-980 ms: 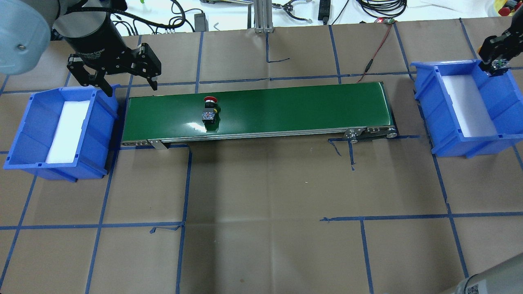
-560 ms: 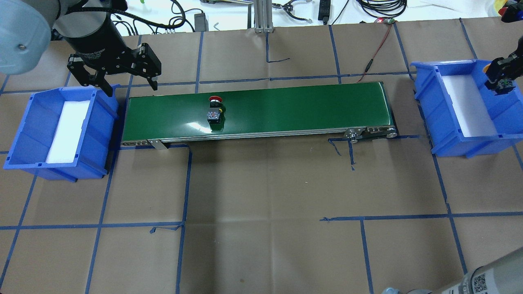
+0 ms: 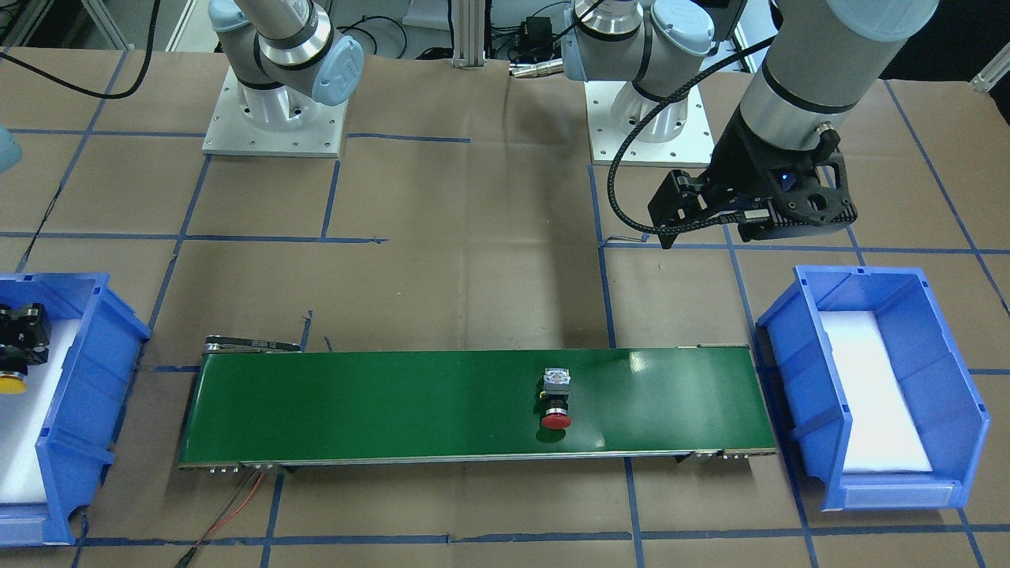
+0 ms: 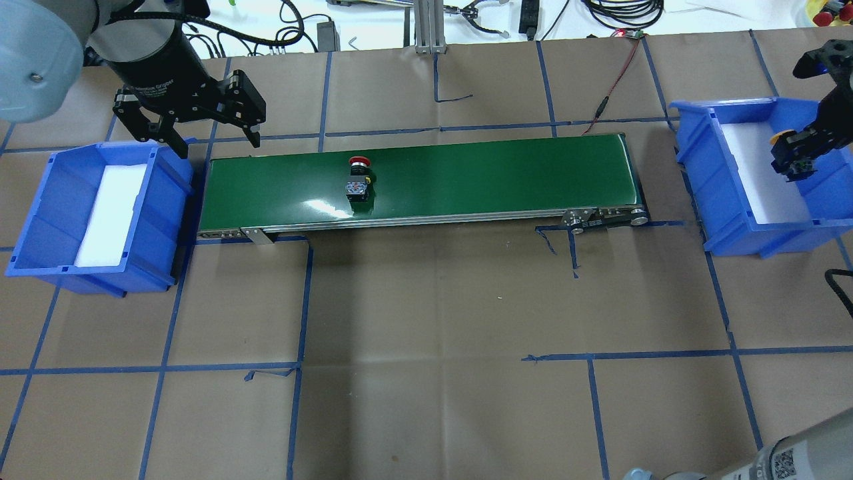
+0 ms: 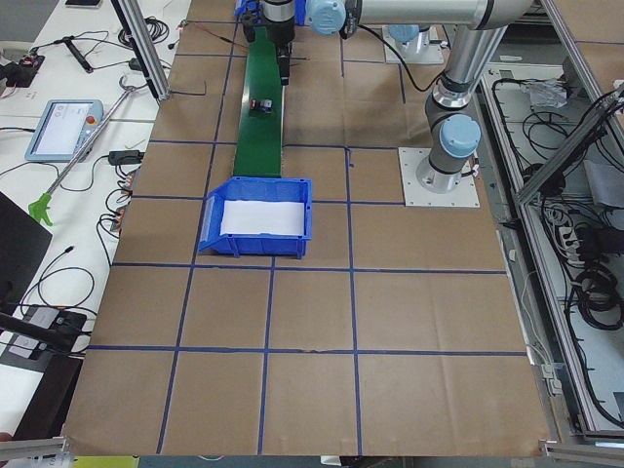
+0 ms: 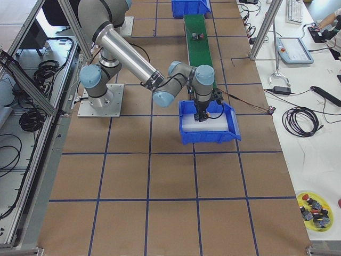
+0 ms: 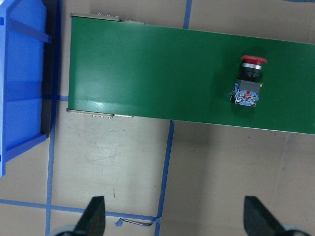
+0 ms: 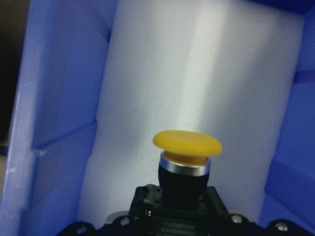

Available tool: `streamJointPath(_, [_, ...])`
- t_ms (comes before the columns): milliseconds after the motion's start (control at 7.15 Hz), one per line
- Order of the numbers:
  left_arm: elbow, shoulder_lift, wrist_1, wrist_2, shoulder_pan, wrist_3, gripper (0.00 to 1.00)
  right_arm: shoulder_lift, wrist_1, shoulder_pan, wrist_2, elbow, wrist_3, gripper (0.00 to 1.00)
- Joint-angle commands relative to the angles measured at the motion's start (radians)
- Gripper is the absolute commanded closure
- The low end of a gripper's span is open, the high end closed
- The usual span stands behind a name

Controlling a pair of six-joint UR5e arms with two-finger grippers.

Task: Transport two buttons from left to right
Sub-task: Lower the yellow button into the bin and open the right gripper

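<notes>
The red button (image 4: pixel 358 179) lies on its side on the green conveyor belt (image 4: pixel 480 173), left of its middle; it also shows in the front view (image 3: pixel 556 398) and the left wrist view (image 7: pixel 248 81). My left gripper (image 4: pixel 216 143) is open and empty, hovering above the belt's left end, beside the left blue bin (image 4: pixel 40 213). My right gripper (image 4: pixel 793 157) is shut on the yellow button (image 8: pixel 187 142) and holds it inside the right blue bin (image 4: pixel 706 173), over its white foam pad. The yellow cap shows in the front view (image 3: pixel 9 384).
The left bin holds only a white foam pad (image 4: pixel 110 213). A red cable (image 4: pixel 610 87) runs from the belt's far right end to the back edge. Blue tape lines cross the brown table. A yellow dish of spare parts (image 6: pixel 314 209) sits off the table.
The red button has ridden a little to the right on the belt. My right gripper has moved down and nearer into the right bin with the yellow button. The left gripper has barely moved.
</notes>
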Motion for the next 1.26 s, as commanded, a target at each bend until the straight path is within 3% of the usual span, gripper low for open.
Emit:
streamJointPath(0, [-0.001, 0.001, 0.0, 0.004, 0.0, 0.002, 0.0, 0.027, -0.029, -0.005, 0.019, 0.018, -0.018, 0.96])
streamJointPath(840, [-0.001, 0.001, 0.0, -0.002, 0.0, 0.0, 0.0, 0.046, -0.09, -0.047, 0.012, 0.087, -0.015, 0.95])
streamJointPath(980, [-0.001, 0.001, 0.0, -0.002, 0.0, 0.0, 0.0, 0.047, -0.089, -0.047, 0.013, 0.087, -0.018, 0.89])
streamJointPath(1119, [-0.001, 0.001, 0.0, -0.003, 0.0, 0.0, 0.0, 0.047, -0.095, -0.047, 0.019, 0.086, -0.012, 0.29])
